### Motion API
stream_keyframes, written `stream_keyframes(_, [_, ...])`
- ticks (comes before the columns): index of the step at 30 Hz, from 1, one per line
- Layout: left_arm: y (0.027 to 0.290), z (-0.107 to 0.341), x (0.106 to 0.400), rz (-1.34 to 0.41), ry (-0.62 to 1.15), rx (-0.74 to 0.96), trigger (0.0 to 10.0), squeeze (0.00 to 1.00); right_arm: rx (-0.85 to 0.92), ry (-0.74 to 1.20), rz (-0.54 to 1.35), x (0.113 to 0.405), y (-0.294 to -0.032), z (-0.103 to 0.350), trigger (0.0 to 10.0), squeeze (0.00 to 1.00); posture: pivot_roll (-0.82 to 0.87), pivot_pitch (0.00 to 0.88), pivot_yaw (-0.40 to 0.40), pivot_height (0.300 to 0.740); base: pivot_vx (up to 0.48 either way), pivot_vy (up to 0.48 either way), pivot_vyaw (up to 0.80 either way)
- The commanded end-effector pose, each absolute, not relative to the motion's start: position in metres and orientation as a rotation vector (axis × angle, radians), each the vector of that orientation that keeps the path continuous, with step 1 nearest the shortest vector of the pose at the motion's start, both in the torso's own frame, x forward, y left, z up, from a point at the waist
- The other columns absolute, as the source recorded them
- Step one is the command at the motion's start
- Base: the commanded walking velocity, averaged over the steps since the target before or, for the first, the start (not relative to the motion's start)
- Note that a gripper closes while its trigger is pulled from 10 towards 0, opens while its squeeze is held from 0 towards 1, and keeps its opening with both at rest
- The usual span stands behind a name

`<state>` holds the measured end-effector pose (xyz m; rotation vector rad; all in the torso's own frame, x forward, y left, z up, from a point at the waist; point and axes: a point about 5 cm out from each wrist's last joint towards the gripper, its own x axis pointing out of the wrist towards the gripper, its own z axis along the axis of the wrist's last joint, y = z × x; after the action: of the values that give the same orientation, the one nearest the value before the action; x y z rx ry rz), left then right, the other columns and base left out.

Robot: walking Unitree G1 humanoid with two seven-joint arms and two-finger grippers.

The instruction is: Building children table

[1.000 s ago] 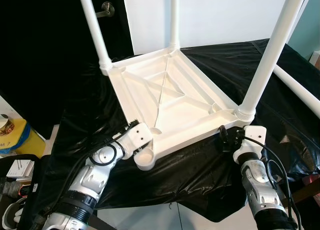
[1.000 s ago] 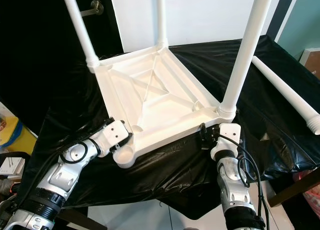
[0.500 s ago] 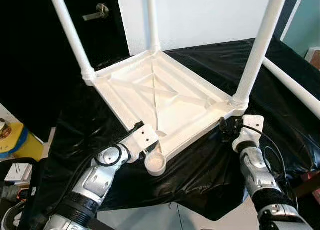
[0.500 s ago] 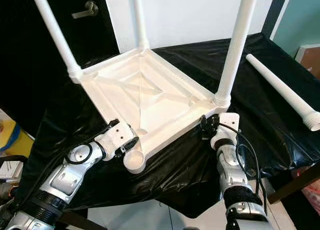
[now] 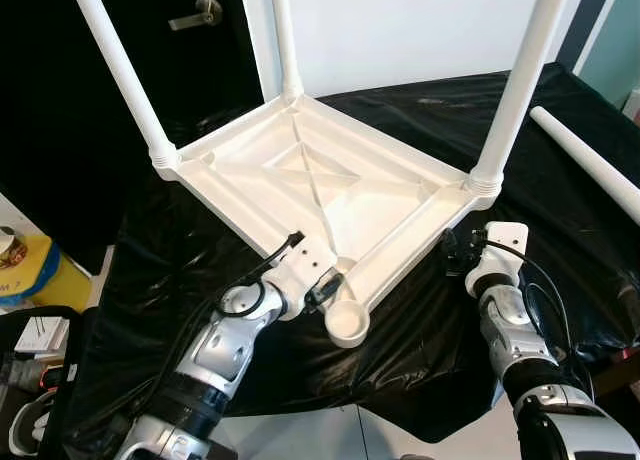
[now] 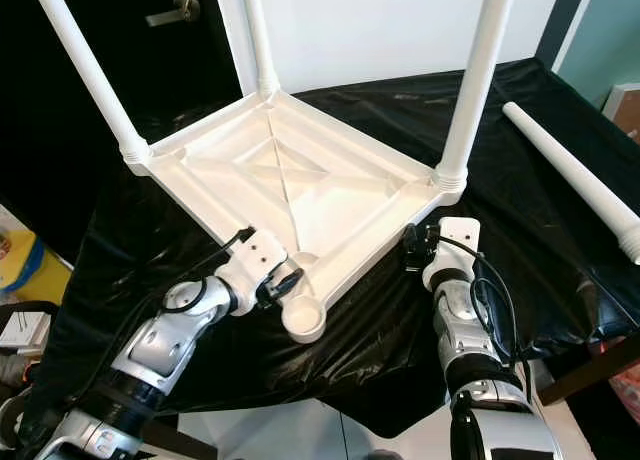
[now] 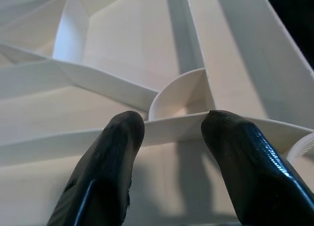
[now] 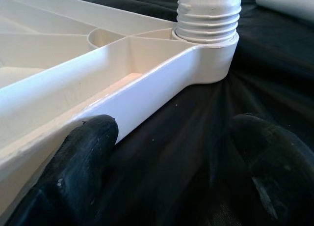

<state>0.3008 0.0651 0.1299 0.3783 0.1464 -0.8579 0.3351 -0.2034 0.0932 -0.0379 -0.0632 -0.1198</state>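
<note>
The white plastic children's table (image 5: 262, 185) lies upside down on a black sheet (image 5: 420, 345). Three white legs (image 5: 515, 90) stand screwed into its corners. The near corner socket (image 5: 349, 325) is empty. A loose fourth leg (image 6: 570, 170) lies on the sheet at the right. My left gripper (image 5: 320, 285) sits at the rim beside the empty socket; in the left wrist view its fingers (image 7: 115, 147) stand apart against the rim wall. My right gripper (image 5: 452, 252) is open at the rim just below the right leg's corner, one finger (image 8: 83, 152) touching the outer wall.
The sheet-covered surface ends close to my body, with pale floor (image 5: 300, 435) below. A yellow container (image 5: 25, 275) and a box of small items (image 5: 40, 335) sit low at the left. A dark door with a handle (image 5: 195, 15) and a white wall lie behind.
The table has turned on the sheet, its empty near corner swinging to the right. Both grippers stayed at the rim and moved with it. The head view also shifted a little.
</note>
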Motion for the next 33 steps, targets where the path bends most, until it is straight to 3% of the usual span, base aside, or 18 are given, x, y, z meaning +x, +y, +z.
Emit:
stream_keyframes(1, [0.052,0.136,0.293,-1.051,0.130,0.327,10.0,0.00,-0.054,-0.051,-0.069,0.331,-0.188,0.085,10.0,0.00,-0.13,0.103,0.064,0.740,0.000,0.000,0.00])
stream_keyframes(7, [0.083,0.146,0.305,-0.984,0.109,0.361,10.0,0.00,-0.029,-0.094,-0.200,0.311,-0.201,0.079,10.0,0.00,-0.13,0.120,0.065,0.740,0.000,0.000,0.00])
stream_keyframes(16, [0.094,0.141,0.305,-1.009,0.137,0.435,10.0,0.00,0.012,-0.075,-0.207,0.304,-0.189,0.070,10.0,0.00,-0.14,0.134,0.068,0.740,0.000,0.000,0.00])
stream_keyframes(25, [0.081,0.126,0.281,-1.210,0.197,0.469,10.0,0.00,0.032,-0.079,-0.086,0.318,-0.180,0.080,10.0,0.00,-0.14,0.132,0.065,0.740,0.000,0.000,0.00])
stream_keyframes(32, [0.059,0.112,0.261,-1.332,0.227,0.474,10.0,0.00,-0.007,-0.047,0.032,0.336,-0.180,0.091,10.0,0.00,-0.13,0.136,0.063,0.740,0.000,0.000,0.00])
stream_keyframes(33, [0.044,0.109,0.254,-1.362,0.218,0.457,10.0,0.00,-0.021,-0.040,0.064,0.343,-0.179,0.096,10.0,0.00,-0.13,0.139,0.068,0.740,0.000,0.000,0.00])
